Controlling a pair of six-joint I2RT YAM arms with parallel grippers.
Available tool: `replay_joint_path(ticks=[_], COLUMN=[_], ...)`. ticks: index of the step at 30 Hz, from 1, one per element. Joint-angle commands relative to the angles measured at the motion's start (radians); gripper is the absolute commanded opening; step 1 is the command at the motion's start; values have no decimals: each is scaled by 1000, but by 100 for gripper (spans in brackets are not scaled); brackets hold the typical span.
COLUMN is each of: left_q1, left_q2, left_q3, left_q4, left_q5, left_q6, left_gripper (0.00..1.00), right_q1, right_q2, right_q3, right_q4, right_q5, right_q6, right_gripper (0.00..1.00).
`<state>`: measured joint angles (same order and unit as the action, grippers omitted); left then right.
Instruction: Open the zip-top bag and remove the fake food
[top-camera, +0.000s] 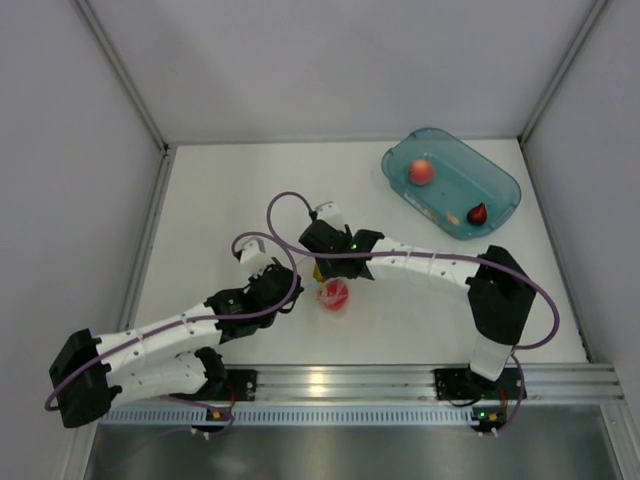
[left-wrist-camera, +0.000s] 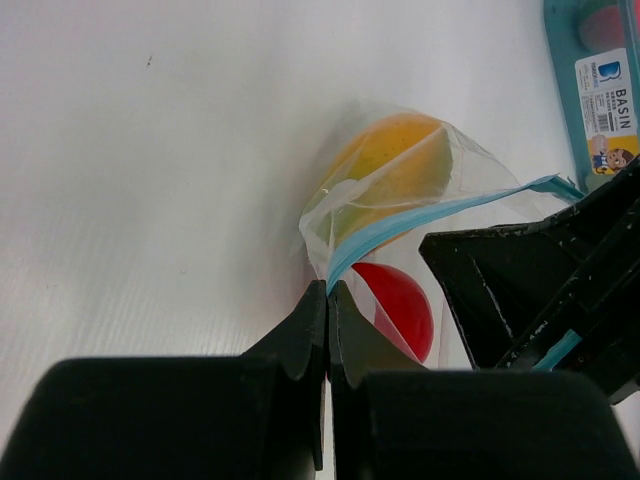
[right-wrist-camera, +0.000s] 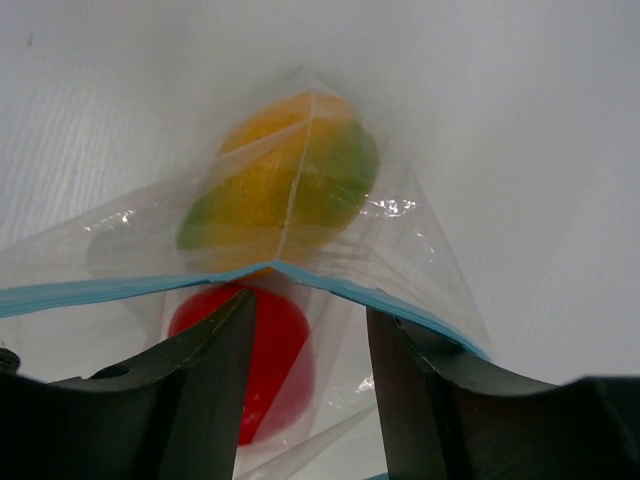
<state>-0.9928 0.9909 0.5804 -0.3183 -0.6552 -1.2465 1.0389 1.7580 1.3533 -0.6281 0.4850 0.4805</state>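
**One bag (left-wrist-camera: 400, 170) corner pinched**

The bag's zip strip (left-wrist-camera: 430, 215) is clamped by the closed left gripper (left-wrist-camera: 328, 288); the right gripper (right-wrist-camera: 310, 315) is held half open astride it, gripping nothing. Inside, beyond, a mango (right-wrist-camera: 280, 190) and red ball (right-wrist-camera: 278, 355) are seen.

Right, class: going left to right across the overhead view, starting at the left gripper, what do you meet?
left gripper → red ball in the zip-top bag → peach ball → dark red piece, the last two inside the teal tub.

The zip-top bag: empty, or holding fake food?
Not empty: a mango and a red ball show inside the zip-top bag.
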Motion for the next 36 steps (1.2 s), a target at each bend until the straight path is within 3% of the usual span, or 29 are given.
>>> replay_joint_path(ticks=[1,6,15,22,36], left_q1=[2,0,-9,-20,-20], left_q2=[-17,-12,-6,37,45], left_q3=[-2,-5,7,30,7], left_q4=[1,7,41,48,58], left_q5=[-40,-24,-26,-17,-6], left_q6=[-11,-14,-39,-30,-18], left_gripper=[0,0,0,0,0], right_q1=[9,7,-13,-46,-97], right_q2=[-31,-61,32,81,241], right_q3=[1,-37,30,18,61], right_q4=[136,235,163,194,203], right_q5=[10,6,-10,64,46], right_q6=[122,165,256,287,231], right_gripper=[50,49,48,56,73])
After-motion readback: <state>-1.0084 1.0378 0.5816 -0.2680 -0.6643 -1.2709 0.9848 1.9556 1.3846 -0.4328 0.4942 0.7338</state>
